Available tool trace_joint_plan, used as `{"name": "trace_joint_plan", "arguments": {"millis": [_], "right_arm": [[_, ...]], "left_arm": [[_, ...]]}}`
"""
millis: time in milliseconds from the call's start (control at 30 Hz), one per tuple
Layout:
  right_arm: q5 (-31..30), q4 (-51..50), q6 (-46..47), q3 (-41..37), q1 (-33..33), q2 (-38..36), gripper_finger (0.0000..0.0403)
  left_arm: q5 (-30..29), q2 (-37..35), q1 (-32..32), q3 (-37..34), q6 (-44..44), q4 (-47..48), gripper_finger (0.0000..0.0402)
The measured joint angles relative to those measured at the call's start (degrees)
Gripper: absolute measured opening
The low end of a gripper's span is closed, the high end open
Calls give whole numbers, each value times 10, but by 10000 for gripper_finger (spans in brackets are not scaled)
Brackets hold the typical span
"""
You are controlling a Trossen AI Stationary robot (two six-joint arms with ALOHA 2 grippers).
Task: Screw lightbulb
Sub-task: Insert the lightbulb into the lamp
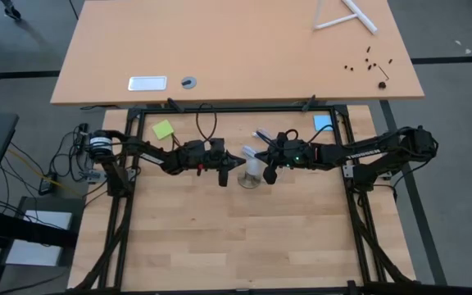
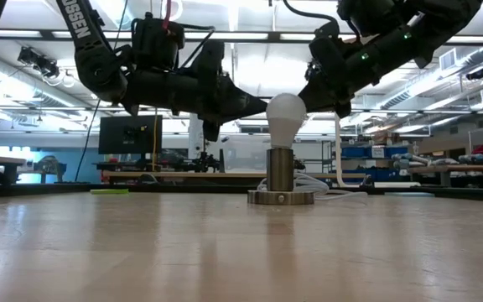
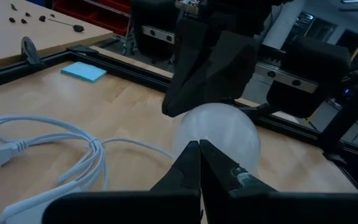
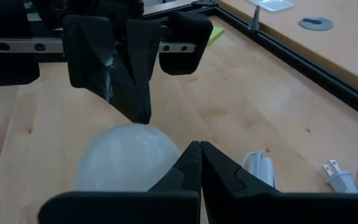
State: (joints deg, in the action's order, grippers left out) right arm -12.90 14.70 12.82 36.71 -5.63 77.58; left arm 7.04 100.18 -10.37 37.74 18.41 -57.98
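The left gripper (image 1: 238,161) has its two dark fingers pressed fully together and holds nothing — its tip touches one side of the white frosted pear-shaped lightbulb (image 2: 286,112). The right gripper (image 1: 262,160) is closed the same way, also empty, with its tip against the opposite side. The bulb stands upright in the round grey metal socket (image 2: 281,181) near the middle of the wooden table (image 1: 244,238), a white cord (image 3: 55,149) lying beside it. The screwing step seems to be in hand; the next move probably needs both tips to push in opposite directions to turn the bulb. Both arms reach in low and nearly level from their own sides.
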Motion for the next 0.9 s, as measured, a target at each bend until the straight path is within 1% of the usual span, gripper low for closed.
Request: {"name": "trace_joint_plan", "arguments": {"millis": [200, 333, 433, 567, 633, 733, 767, 833, 900], "right_arm": [[-1, 2, -10, 0, 0, 0, 11], [-17, 3, -15, 0, 0, 0, 11], [-40, 2, -29, 0, 0, -10, 11], [-63, -14, -67, 0, 0, -65, 11], [-66, -56, -74, 1, 0, -109, 12], [-63, -154, -38, 0, 6, -167, 19], [-61, -169, -20, -7, 11, -180, 23], [-58, -167, 9, -36, 30, -194, 34], [-55, -140, 34, -67, 48, -195, 47]], "left_arm": [[-5, 0, 0, 0, 0, 0, 0], [-5, 0, 0, 0, 0, 0, 0], [-5, 0, 0, 0, -1, 0, 0], [1, 0, 0, 0, -1, 0, 0], [5, 0, 0, 0, -2, 0, 0], [17, 0, 0, 0, -1, 3, 0], [18, 0, 0, 0, -2, 6, 0], [21, 0, 0, 0, -2, 15, 0], [21, 0, 0, 0, -2, 22, 0]]}}
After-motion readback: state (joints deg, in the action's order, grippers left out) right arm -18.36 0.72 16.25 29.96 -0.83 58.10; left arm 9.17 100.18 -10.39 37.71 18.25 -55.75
